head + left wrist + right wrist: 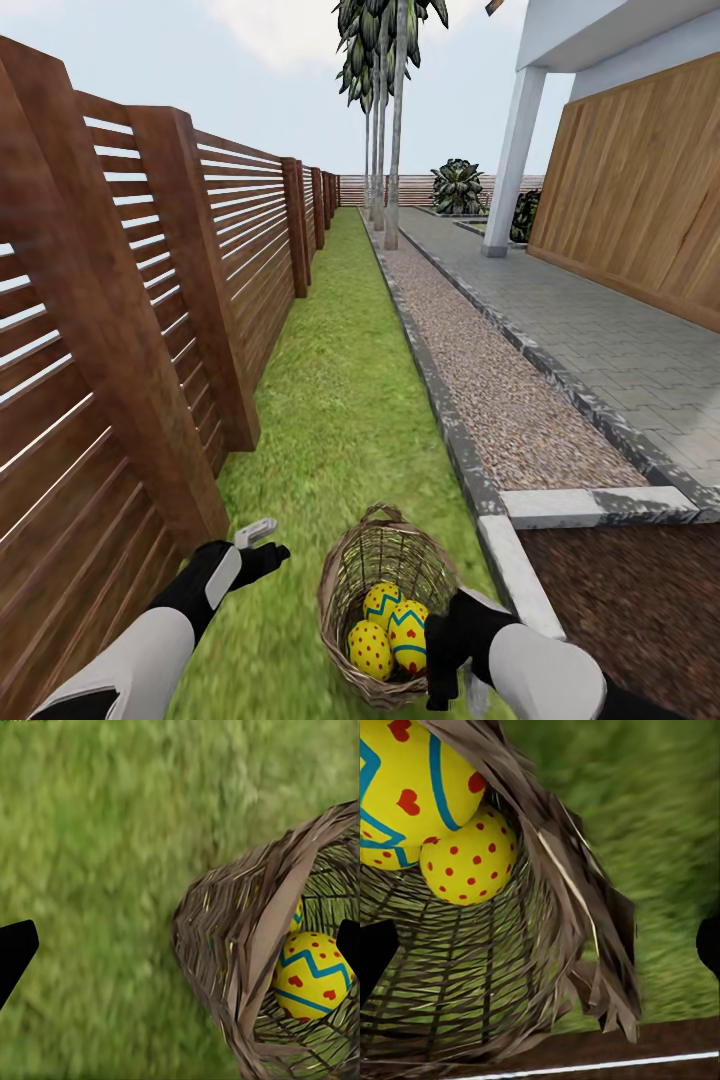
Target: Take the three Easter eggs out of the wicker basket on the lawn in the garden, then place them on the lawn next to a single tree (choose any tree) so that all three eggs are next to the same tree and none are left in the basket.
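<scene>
basket [385, 560]: lower centre of head frame, on lawn [330, 400], close against kerb [505, 560]. round, open weave, thin arched handle crossing the far rim. looks light, springy, frayed at the rim in the wrist views; likely to tip or slide if knocked.

eggs [392, 628]: three, all inside basket, packed at its near side, touching one another. dotted one lower left of the cluster, zigzag one at right, third behind. judged hard, smooth, slippery, rounded, so prone to roll out of a shallow pinch; best taken across the short width at the widest girth, from above. long axes roughly upright in head frame, tips leaning away; exact lean of the rear egg unclear.

left gripper [262, 545]: lower left, over grass beside basket, apart from it. jaws spread wide, nothing between them; dark fingertips [15, 949] at the frame edges in left wrist view.

right gripper [455, 655]: lower right, at basket's near-right rim; contact cannot be told. dark tips [375, 956] far apart in right wrist view, straddling basket wall, gripping nothing.

tree [395, 130]: upper centre, far along the gravel [480, 380], well apart from basket. fence [150, 330] down the left.
</scene>
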Controlling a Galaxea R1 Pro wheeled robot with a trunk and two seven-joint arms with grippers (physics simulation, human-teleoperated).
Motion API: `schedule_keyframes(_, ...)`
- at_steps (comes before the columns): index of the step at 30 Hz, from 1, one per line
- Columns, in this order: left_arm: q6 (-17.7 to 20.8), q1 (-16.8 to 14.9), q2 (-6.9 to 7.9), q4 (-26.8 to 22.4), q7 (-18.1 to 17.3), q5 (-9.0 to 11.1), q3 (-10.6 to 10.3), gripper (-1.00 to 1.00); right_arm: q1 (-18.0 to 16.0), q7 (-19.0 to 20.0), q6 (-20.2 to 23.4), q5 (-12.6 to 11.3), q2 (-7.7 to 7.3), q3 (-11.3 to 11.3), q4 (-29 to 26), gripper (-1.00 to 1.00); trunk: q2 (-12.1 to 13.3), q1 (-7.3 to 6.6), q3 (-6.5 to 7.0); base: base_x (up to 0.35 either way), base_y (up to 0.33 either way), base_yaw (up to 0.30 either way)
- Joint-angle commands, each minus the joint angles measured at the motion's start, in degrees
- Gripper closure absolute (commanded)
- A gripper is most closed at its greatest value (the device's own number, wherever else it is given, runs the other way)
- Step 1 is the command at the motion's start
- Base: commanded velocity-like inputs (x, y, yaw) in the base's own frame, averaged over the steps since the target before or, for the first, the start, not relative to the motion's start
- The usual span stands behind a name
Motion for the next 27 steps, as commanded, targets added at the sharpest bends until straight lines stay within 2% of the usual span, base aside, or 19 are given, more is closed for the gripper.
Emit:
schedule_keyframes(1,0.3,0.0,-0.05,-0.1,0.2,0.5,0.3,-1.0,0.4,1.0,0.0,-1.1,0.05,0.1,-0.2,-1.0,0.0,-0.01,-0.05,0.0,0.0,0.0)
schedule_keyframes(5,0.2,0.0,-0.03,-0.1,0.1,0.5,0.3,-1.0,1.8,7.8,0.4,-1.9,0.14,-0.3,0.0,-1.0,0.0,-0.01,-0.05,0.0,0.0,0.0)
schedule_keyframes(8,0.2,0.0,0.01,-0.1,0.1,0.5,0.3,-1.0,3.4,9.9,0.6,-2.1,0.34,-0.4,0.1,-1.0,0.0,-0.01,-0.05,0.0,0.0,0.0)
schedule_keyframes(14,0.2,0.0,-0.04,-0.1,0.1,0.5,0.3,-1.0,4.5,13.5,0.6,-2.1,0.29,-0.4,2.5,-1.0,0.0,-0.01,-0.05,0.0,0.0,0.0)
schedule_keyframes(18,0.2,0.0,-0.05,-0.1,0.1,0.5,0.3,-1.0,4.6,14.9,0.6,-2.1,0.46,-0.4,3.3,-1.0,0.0,-0.01,-0.05,0.0,0.0,0.0)
schedule_keyframes(27,0.1,0.0,-0.05,-0.1,0.1,0.5,0.3,-1.0,4.8,15.1,0.5,-2.1,0.51,-0.4,3.5,-1.0,0.0,-0.01,-0.05,0.0,0.0,0.0)
